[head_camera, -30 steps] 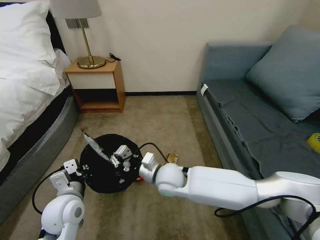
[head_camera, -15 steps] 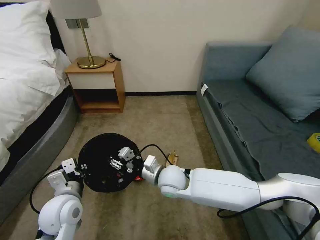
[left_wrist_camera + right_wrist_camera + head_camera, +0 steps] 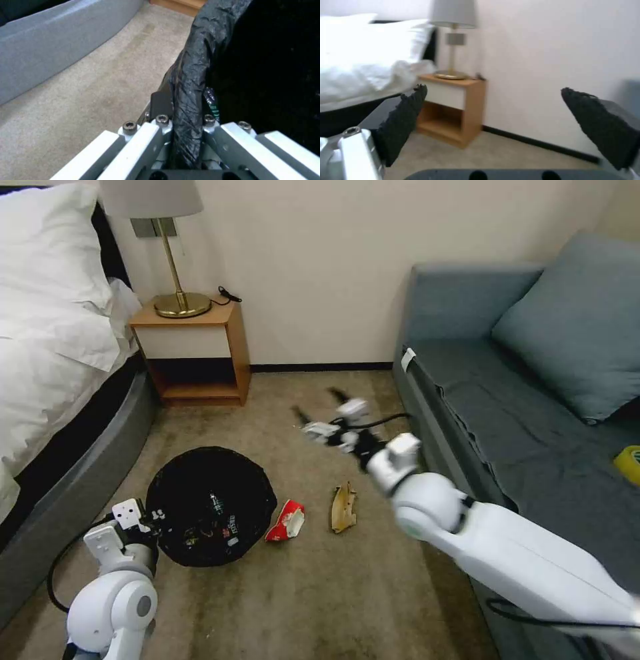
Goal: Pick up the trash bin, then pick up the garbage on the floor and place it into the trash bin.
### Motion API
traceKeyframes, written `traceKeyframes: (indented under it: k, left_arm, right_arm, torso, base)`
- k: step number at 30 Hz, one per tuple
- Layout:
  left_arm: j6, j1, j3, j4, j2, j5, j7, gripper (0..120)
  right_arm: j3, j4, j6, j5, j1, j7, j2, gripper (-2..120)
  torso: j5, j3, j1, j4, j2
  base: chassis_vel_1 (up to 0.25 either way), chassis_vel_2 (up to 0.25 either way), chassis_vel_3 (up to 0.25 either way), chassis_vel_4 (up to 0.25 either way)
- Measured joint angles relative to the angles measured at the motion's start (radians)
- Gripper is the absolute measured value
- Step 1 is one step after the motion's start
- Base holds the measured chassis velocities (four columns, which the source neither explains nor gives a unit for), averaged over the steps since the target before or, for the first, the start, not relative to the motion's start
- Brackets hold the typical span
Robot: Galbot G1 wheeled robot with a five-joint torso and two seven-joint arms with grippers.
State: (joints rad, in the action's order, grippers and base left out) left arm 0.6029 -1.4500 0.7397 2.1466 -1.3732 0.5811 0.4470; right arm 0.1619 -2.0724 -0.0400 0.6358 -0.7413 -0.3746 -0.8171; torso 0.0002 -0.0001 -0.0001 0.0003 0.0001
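Observation:
The trash bin (image 3: 200, 473), lined with a crinkled black bag, stands on the carpet at the lower left with litter lying in its bottom. My left gripper (image 3: 155, 515) is shut on its near rim; in the left wrist view the fingers (image 3: 213, 130) pinch the bagged rim (image 3: 191, 75). A red-and-white crumpled wrapper (image 3: 287, 519) lies on the floor just right of the bin, and a tan-brown peel-like scrap (image 3: 343, 507) lies a little farther right. My right gripper (image 3: 319, 407) hangs open and empty above the carpet beyond them, its dark pads (image 3: 401, 125) spread wide.
A bed (image 3: 60, 380) runs along the left, with a wooden nightstand (image 3: 197, 353) and a lamp (image 3: 175, 280) at the wall. A grey-blue sofa (image 3: 533, 433) fills the right side, with a yellow tape roll (image 3: 629, 463) on its seat. Open carpet lies between them.
The right gripper let a long wrapper go over the bin, then rose and swung away toward the far wall. The red-and-white wrapper is now uncovered. The left arm and bin shifted slightly left.

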Motion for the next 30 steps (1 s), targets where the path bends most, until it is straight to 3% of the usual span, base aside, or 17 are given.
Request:
traceKeyframes:
  k: [1,6,9,10,13,14,17,21,30]
  left_arm:
    - [0.0,0.001,0.001,-0.001,-0.001,-0.003,0.0,2]
    - [-0.001,0.001,0.001,-0.001,-0.001,-0.009,-0.001,2]
    - [-0.003,0.001,0.005,-0.001,-0.001,-0.015,-0.002,2]
    - [-0.003,0.001,0.005,-0.001,-0.001,-0.015,-0.002,2]
    - [-0.005,-0.001,0.012,0.001,0.0,-0.017,-0.004,2]
    - [-0.005,-0.001,0.012,0.001,0.0,-0.017,-0.004,2]
    - [-0.006,-0.002,0.018,0.006,0.0,-0.017,-0.004,2]
    - [-0.006,-0.003,0.021,0.012,0.002,-0.016,-0.005,2]
    - [-0.006,-0.003,0.034,0.019,0.0,-0.01,-0.005,2]
  right_arm:
    - [-0.086,-0.042,-0.018,-0.03,-0.096,-0.013,-0.007,100]
    - [-0.257,-0.115,-0.04,-0.112,-0.271,-0.027,-0.04,100]
    - [-0.422,-0.197,-0.069,-0.22,-0.5,-0.041,-0.104,100]
    - [-0.422,-0.197,-0.069,-0.22,-0.5,-0.041,-0.104,100]
    - [-0.479,-0.249,-0.058,-0.373,-0.688,-0.026,-0.194,100]
    - [-0.479,-0.249,-0.058,-0.373,-0.688,-0.026,-0.194,100]
    - [-0.456,-0.257,-0.03,-0.483,-0.785,-0.007,-0.326,100]
    - [-0.43,-0.242,0.004,-0.538,-0.819,0.013,-0.387,100]
    - [-0.423,-0.208,0.05,-0.557,-0.816,0.044,-0.387,100]
  torso:
    - [0.0001,0.0,0.0,-0.0003,0.0]
    - [0.0001,0.0,0.0,-0.0005,0.0]
    - [0.0,0.0,0.0,-0.0003,0.0]
    - [0.0,0.0,0.0,-0.0003,0.0]
    - [-0.0004,0.0,0.0,-0.0005,0.0]
    - [-0.0004,0.0,0.0,-0.0005,0.0]
    - [-0.0001,0.0,0.0,-0.0004,0.0]
    - [-0.0004,0.0,0.0,-0.0004,0.0]
    - [-0.0003,0.0,0.0,-0.0002,0.0]
  base:
    - [0.0,0.0,0.0,0.0]
    - [0.0,0.0,0.0,0.0]
    - [0.0,0.0,0.0,0.0]
    - [0.0,0.0,0.0,0.0]
    - [0.0,0.0,0.0,0.0]
    - [0.0,0.0,0.0,0.0]
    - [0.0,0.0,0.0,0.0]
    - [0.0,0.0,0.0,0.0]
    - [-0.015,0.011,0.021,-0.019]
